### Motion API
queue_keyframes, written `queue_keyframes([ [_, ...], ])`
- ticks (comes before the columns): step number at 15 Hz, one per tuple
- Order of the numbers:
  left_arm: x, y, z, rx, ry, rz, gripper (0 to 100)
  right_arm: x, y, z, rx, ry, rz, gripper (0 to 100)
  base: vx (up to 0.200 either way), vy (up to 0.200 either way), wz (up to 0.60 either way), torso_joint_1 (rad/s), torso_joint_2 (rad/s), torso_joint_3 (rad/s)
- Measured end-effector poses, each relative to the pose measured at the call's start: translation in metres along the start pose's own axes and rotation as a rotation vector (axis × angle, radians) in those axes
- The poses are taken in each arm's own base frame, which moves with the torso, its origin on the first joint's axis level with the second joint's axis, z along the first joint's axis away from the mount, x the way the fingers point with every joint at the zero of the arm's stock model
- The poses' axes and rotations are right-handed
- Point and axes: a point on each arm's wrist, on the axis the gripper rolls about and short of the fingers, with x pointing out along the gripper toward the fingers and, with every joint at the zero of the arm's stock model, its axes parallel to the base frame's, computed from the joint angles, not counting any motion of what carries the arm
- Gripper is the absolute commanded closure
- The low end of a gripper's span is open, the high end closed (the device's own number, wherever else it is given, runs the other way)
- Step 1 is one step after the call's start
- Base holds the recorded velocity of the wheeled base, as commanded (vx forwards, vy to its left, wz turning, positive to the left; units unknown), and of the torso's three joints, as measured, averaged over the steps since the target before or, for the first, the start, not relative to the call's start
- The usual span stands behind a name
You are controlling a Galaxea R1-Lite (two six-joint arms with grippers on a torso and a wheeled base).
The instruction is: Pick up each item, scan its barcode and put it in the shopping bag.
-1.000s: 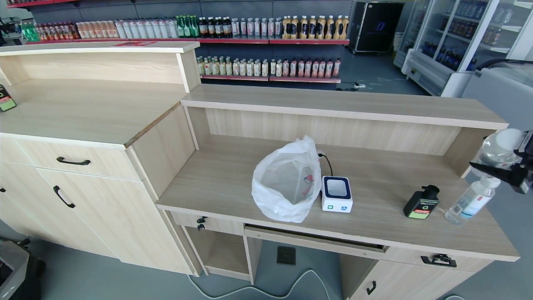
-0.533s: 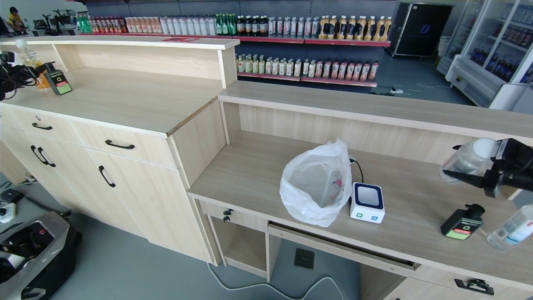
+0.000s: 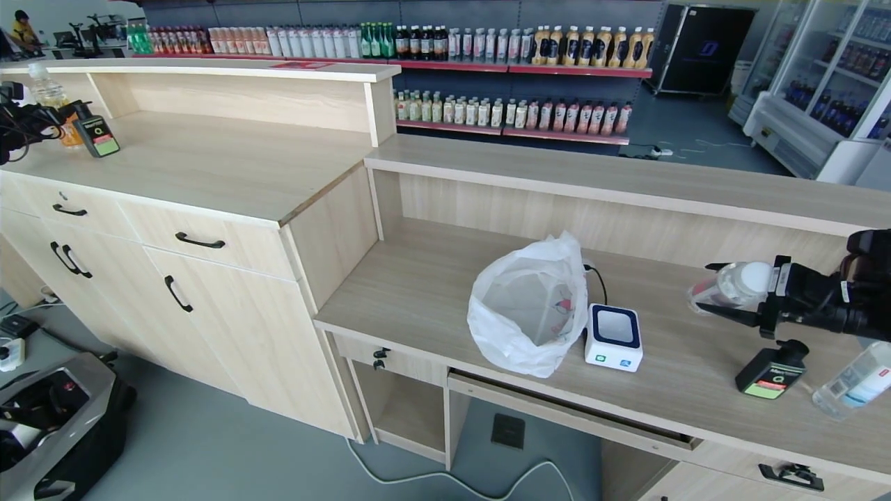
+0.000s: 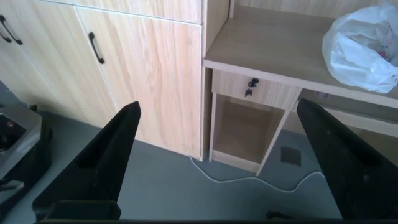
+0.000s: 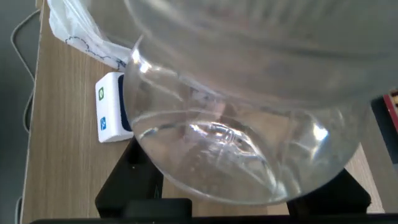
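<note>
One clear bottle (image 3: 734,284), sideways, tight in the closed right tool (image 3: 710,289) above the counter (image 3: 445,292).

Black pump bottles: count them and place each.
2. One black pump bottle sits on the low desk, right of the white scanner; the other sits on the tall counter, far left.

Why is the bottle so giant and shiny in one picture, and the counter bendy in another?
Right wrist view: the clear bottle sits right by the camera, held in the right gripper, so it looms; light glints off its curved base. Head view: the wide lens seems to bow the counter edges.
</note>
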Motion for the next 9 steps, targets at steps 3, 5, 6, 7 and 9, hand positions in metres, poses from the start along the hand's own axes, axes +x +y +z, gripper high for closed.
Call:
queue_keyframes([
  [3, 0.000, 0.000, 0.000, 0.000, 0.000, 0.000, 0, 0.014, -0.002, -0.006, -0.013, -0.037, 0.013, 100, 0.000, 0.000, 0.00, 0.000, 0.00, 0.000],
  [5, 0.000, 0.000, 0.000, 0.000, 0.000, 0.000, 0, 0.020, -0.001, -0.010, -0.011, -0.062, 0.023, 100, 0.000, 0.000, 0.00, 0.000, 0.00, 0.000],
  [6, 0.000, 0.000, 0.000, 0.000, 0.000, 0.000, 0, 0.023, 0.000, -0.011, -0.009, -0.065, 0.027, 100, 0.000, 0.000, 0.00, 0.000, 0.00, 0.000],
  [7, 0.000, 0.000, 0.000, 0.000, 0.000, 0.000, 0, 0.025, 0.001, -0.013, -0.005, -0.068, 0.032, 100, 0.000, 0.000, 0.00, 0.000, 0.00, 0.000],
  [9, 0.000, 0.000, 0.000, 0.000, 0.000, 0.000, 0, 0.029, 0.003, -0.018, -0.002, -0.082, 0.039, 100, 0.000, 0.000, 0.00, 0.000, 0.00, 0.000],
])
